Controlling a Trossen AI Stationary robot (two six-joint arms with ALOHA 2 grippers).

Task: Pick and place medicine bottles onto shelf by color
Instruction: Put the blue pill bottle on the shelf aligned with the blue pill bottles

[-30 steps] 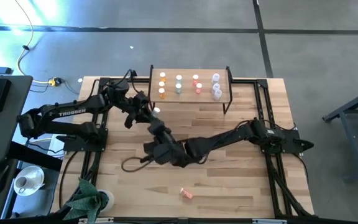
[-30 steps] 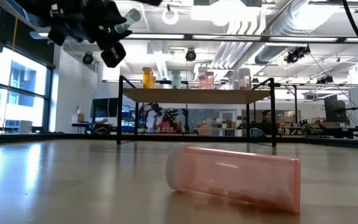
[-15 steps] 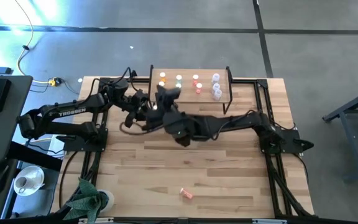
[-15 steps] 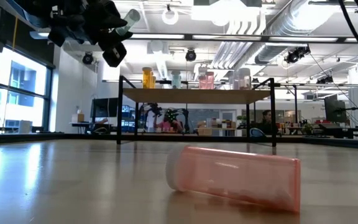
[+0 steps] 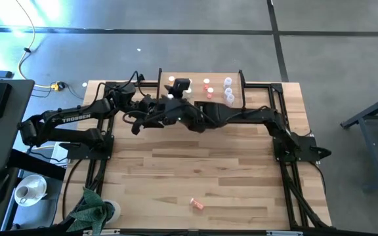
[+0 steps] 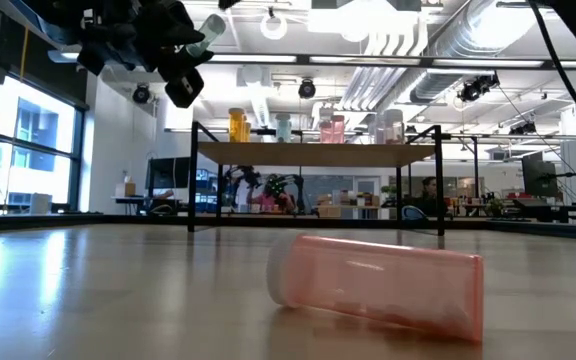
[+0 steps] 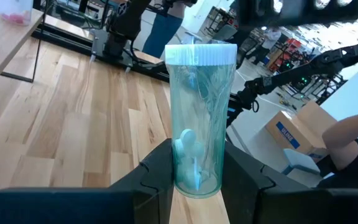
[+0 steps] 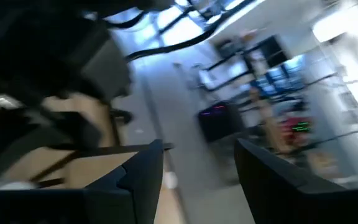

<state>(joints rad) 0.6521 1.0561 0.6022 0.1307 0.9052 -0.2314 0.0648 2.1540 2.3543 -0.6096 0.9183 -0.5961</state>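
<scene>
Green bottle (image 7: 199, 118) with white cap is pinched upright between the left jaws, cap end sticking out past the fingertips, small pale pills inside. Same bottle shows in the low view (image 6: 204, 33), raised high above the counter (image 5: 228, 177) in the left gripper (image 6: 173, 60). From above, the left gripper (image 5: 151, 111) sits just beside the near-left corner of the shelf (image 5: 216, 98), off the counter surface.

Right gripper (image 5: 181, 86) reaches across over the shelf's left part, close to the left gripper; its jaws are spread with nothing between them, right wrist view blurred, only the two dark fingers (image 8: 140, 174) readable.

Shelf top carries upright bottles in rows by color: orange bottles (image 6: 238, 125), green ones (image 6: 284, 127), pink-red ones (image 6: 331, 128), clear ones (image 6: 393, 129). From above, the orange and green rows are mostly hidden under the right arm.

One pink-red bottle (image 5: 197, 204) lies on its side on the counter, well apart from both jaws, toward the front edge; it fills the foreground of the low view (image 6: 378, 283).

A person (image 7: 353, 146) is partly visible beyond the counter in the left wrist view.
</scene>
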